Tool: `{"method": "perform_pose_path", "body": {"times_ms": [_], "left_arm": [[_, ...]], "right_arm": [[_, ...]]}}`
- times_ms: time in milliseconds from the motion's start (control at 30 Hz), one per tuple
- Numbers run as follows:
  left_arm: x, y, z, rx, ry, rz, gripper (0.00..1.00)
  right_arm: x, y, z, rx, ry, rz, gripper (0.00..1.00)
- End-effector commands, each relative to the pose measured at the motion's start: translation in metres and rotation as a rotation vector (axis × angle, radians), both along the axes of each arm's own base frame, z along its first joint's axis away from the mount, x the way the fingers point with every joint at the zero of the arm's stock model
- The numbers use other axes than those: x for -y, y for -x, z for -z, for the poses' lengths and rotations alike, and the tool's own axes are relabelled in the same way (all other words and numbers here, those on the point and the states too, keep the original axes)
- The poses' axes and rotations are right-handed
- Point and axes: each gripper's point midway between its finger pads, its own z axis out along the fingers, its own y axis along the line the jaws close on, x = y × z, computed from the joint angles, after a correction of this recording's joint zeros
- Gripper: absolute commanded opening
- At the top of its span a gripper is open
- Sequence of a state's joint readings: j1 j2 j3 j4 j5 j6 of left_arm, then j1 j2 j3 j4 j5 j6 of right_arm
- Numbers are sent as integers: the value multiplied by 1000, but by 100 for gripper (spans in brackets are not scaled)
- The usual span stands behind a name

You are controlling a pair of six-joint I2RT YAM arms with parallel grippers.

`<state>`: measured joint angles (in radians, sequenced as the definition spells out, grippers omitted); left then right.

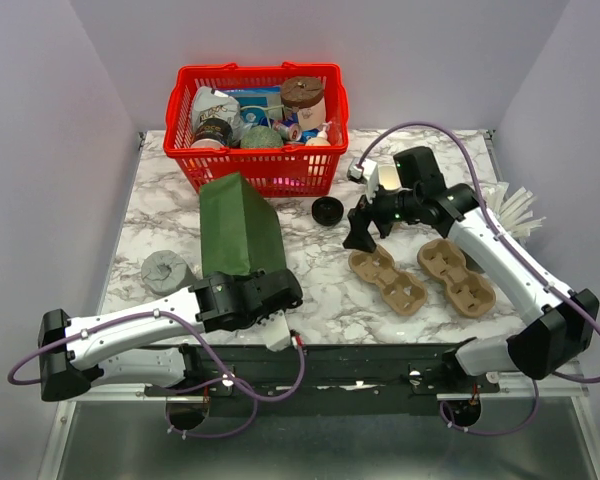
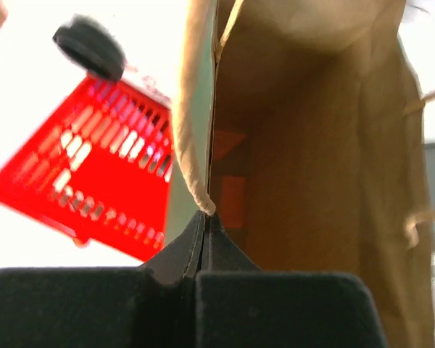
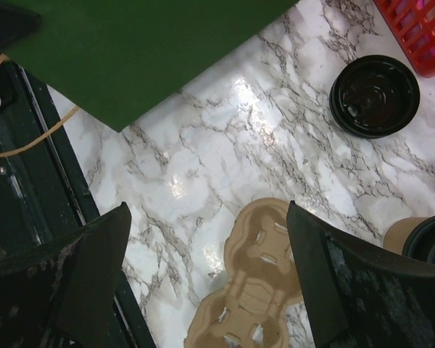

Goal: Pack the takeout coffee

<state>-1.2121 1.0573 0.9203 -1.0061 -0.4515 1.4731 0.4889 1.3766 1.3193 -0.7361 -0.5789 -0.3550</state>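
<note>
From above, your right tool hangs over a pulp carrier on the worktop. Left wrist: your left tool is clamped on the bag rim. Right wrist: the right tool stands wide open, with the takeout coffee cup just right of it, cropped by the frame edge.

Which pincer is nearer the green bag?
Left. The left pincer clamps the bag at its rim; the right pincer hangs open over a carrier, apart from it.
</note>
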Motion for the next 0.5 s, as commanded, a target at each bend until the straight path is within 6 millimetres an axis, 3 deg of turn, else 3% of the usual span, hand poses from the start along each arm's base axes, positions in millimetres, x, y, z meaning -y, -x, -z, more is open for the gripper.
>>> {"method": "perform_pose_path", "body": {"times_ms": [0,233,400,467], "left_arm": [[3,-8,-35,37,192,-180,0],[15,-17,-94,-23,554,-390,0],[-4,-41,-108,-163,757,-654,0],[3,-40,-120,-224,827,-665,0]], "right_arm": [[0,-9,-14,20,9,0,96],[6,-15,-20,31,77,-20,96],[7,-7,-7,-53,88,-57,96],[6,-6,-3,-74,82,-64,96]]}}
